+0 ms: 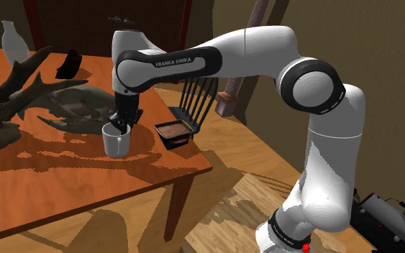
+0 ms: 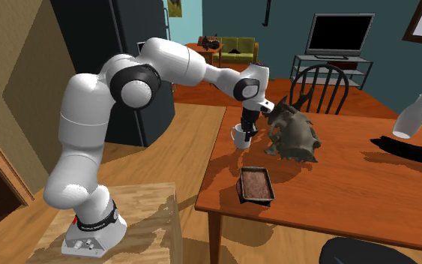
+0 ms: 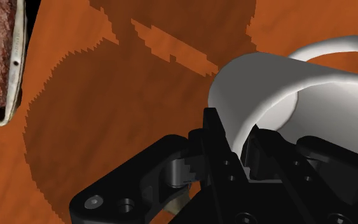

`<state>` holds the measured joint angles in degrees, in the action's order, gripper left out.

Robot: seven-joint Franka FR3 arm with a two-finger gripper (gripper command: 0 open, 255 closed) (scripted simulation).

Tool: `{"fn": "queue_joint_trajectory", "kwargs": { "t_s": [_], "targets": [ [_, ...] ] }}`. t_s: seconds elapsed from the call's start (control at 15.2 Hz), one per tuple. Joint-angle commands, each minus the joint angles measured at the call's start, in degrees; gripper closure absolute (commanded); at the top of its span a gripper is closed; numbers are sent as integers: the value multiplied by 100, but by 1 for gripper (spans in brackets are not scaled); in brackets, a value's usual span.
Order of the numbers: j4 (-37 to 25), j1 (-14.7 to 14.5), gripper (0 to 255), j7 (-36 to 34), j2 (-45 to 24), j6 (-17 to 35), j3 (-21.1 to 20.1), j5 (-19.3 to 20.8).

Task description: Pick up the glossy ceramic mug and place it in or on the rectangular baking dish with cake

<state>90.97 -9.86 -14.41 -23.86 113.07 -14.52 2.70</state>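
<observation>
You had bare tabletop (image 1: 85, 183) to cross between the mug (image 1: 116, 142) and the baking dish (image 1: 174, 134), while the dark antlered sculpture (image 1: 75, 106) crowded the mug's other side.

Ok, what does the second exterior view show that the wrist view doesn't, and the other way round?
Second exterior view: the white arm, a chair, a television and a dark skull-like piece. Wrist view: the tool, its fingers clasping the wall of the mug. Both: the white mug, the baking dish with cake and the orange-brown table.
</observation>
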Motion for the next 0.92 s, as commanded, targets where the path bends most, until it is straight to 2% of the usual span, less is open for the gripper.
{"fn": "queue_joint_trajectory", "kwargs": {
  "t_s": [0.0, 0.86],
  "targets": [
    [-88, 1, 255, 1, 47, -135, -7, -12],
    [-873, -14, 255, -5, 199, -1067, -34, -52]
  ]
}}
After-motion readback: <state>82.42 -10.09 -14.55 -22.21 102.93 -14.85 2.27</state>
